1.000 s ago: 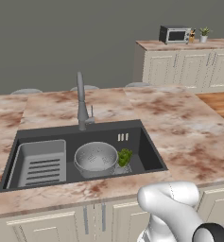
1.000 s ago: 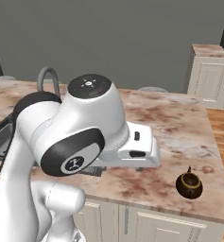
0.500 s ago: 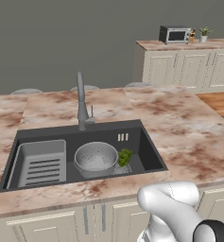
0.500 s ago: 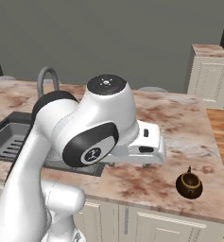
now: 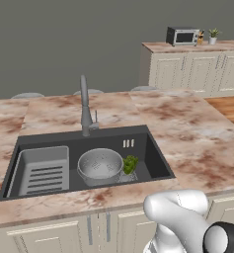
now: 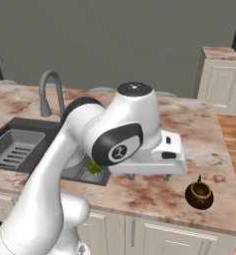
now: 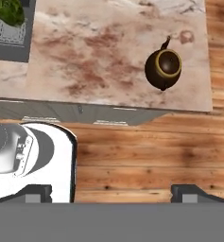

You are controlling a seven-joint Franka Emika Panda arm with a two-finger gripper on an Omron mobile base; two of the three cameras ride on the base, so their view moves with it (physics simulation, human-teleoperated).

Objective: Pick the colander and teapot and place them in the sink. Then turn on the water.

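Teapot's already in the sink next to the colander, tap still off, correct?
Not quite. The teapot is not in the sink; it sits on the counter to its right, as the right base view shows. The colander is in the sink, and no water runs from the tap.

Dark-brown teapot (image 7: 163, 69), gold-rimmed; silver perforated colander (image 5: 99, 164); charcoal sink (image 5: 155, 160).

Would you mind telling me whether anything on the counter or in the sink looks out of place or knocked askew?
Nothing looks spilled, tipped or damaged. The colander sits upright in the sink beside a green leafy bunch. The teapot stands upright on the counter near its front edge, apart from the sink. No water runs from the tap.
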